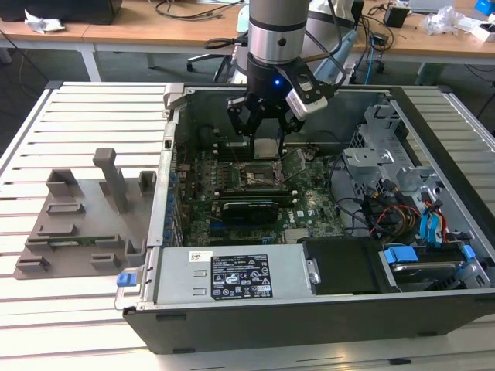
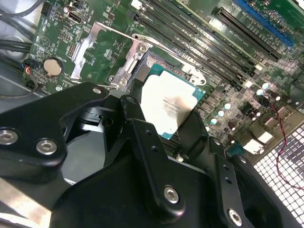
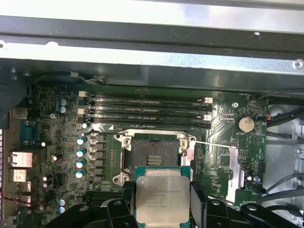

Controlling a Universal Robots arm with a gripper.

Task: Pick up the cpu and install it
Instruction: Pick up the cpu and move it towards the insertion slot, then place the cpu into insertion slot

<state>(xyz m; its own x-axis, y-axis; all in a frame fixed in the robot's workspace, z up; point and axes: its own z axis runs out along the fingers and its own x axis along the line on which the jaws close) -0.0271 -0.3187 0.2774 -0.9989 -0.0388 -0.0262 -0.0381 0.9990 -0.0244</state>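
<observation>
My gripper (image 1: pixel 265 147) hangs over the motherboard inside the open computer case, shut on the cpu (image 1: pixel 266 148). The cpu (image 3: pixel 162 197) is a small square chip with a pale silvery top and a green rim, held flat between the black fingers (image 3: pixel 198 198). In the second wrist view the cpu (image 2: pixel 167 105) sits between the fingers (image 2: pixel 130 111) just above the board. The open socket (image 3: pixel 155 148) with its black contact field and raised metal frame lies just beyond the chip; in the exterior view the socket (image 1: pixel 258 177) is below and slightly nearer than the gripper.
Memory slots (image 3: pixel 147 108) run along the far side of the socket. A coin battery (image 3: pixel 245 124) sits on the board. The case (image 1: pixel 155 232) walls surround the board; a drive cage (image 1: pixel 379 147) and cables (image 1: pixel 394 212) crowd the exterior view's right. A grey fixture (image 1: pixel 85 209) stands outside.
</observation>
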